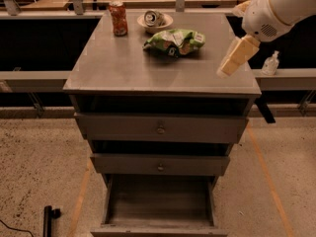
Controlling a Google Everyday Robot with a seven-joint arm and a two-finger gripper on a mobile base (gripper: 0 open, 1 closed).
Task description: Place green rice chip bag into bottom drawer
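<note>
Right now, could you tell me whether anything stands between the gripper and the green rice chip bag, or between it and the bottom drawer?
Nothing visible does. The gripper hangs over the right edge of the cabinet top, with bare surface between it and the green rice chip bag. The bottom drawer stands open below.

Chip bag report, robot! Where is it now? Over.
Gripper above right edge of cabinet. Green rice chip bag on top, untouched. Bottom drawer open. Nothing in the way.
</note>
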